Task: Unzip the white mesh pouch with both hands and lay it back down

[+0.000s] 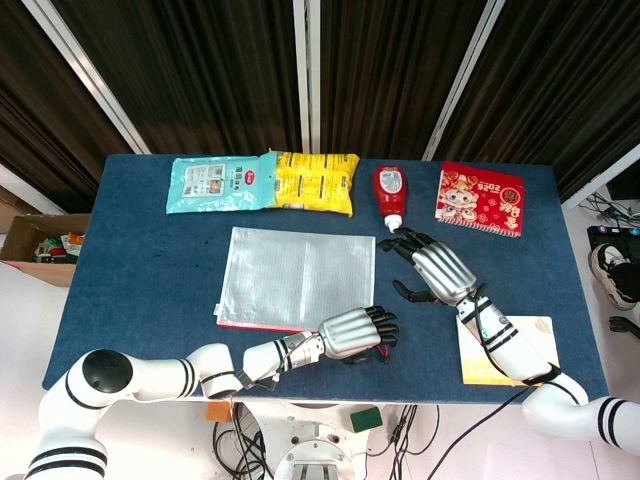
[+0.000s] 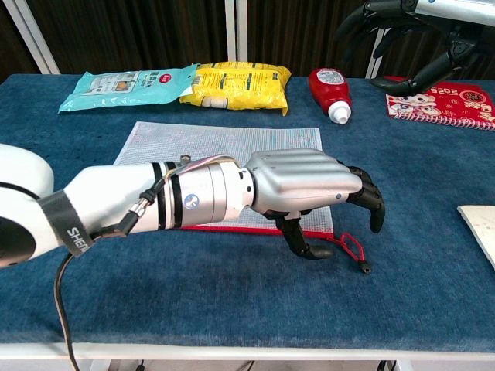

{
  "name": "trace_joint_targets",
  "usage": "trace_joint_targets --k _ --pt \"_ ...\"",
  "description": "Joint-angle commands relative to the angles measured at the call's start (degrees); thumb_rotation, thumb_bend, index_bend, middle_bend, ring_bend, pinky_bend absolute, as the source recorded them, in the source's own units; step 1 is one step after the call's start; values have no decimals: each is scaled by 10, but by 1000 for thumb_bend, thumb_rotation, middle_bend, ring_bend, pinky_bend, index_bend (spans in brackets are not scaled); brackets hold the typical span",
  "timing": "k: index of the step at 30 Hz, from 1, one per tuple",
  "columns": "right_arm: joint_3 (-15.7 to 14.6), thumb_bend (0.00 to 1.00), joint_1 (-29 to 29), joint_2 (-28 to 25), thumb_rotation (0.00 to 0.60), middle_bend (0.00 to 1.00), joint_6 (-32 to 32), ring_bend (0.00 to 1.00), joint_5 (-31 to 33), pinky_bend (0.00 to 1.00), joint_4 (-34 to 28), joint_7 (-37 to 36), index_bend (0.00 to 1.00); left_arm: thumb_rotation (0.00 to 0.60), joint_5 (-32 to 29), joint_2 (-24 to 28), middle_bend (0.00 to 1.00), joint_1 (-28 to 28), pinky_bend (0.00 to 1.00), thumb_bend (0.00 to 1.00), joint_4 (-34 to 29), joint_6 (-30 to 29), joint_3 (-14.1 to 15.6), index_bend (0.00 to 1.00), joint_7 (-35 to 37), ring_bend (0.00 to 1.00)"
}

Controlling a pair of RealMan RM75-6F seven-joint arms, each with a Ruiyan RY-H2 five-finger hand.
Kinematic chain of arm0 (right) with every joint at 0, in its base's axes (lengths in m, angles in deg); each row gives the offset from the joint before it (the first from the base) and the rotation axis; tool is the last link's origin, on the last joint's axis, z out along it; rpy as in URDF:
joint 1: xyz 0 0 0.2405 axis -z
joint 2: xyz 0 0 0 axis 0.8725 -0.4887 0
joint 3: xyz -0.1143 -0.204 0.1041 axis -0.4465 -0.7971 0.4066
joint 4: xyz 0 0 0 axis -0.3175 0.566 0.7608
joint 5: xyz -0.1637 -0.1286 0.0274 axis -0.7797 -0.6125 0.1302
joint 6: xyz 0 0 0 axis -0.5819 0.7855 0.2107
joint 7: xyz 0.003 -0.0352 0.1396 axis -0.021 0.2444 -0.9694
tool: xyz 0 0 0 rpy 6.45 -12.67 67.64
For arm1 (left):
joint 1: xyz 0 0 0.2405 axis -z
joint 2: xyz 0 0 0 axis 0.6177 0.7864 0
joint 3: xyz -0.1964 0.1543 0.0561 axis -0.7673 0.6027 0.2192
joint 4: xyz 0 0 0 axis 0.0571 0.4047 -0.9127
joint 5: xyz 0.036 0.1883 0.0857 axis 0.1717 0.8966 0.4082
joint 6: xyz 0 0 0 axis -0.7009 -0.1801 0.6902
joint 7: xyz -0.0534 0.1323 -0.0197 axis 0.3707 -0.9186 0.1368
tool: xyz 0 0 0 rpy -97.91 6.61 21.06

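Note:
The white mesh pouch (image 1: 295,265) (image 2: 209,143) lies flat on the blue table, its red zipper edge (image 2: 232,229) along the near side. My left hand (image 1: 355,330) (image 2: 309,182) hovers over the pouch's near right corner, fingers arched downward and thumb low beside the zipper's end. The red pull cord (image 2: 352,246) lies loose on the table just right of the thumb, and nothing shows between the fingers. My right hand (image 1: 435,265) (image 2: 410,39) is raised above the table to the right of the pouch, fingers spread and empty.
Along the far edge lie a teal packet (image 1: 215,183), a yellow packet (image 1: 315,182), a red sauce bottle (image 1: 390,192) and a red booklet (image 1: 481,198). A yellow-edged card (image 1: 530,335) sits near right under my right forearm. A cardboard box (image 1: 40,245) stands off the table's left.

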Motion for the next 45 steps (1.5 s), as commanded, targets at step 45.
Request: trace_joint_targets --k 45 --pt "-13 379 20 8 600 315 26 106 -6 257 15 -17 239 600 -116 -60 182 48 165 296 50 64 -19 446 -108 99"
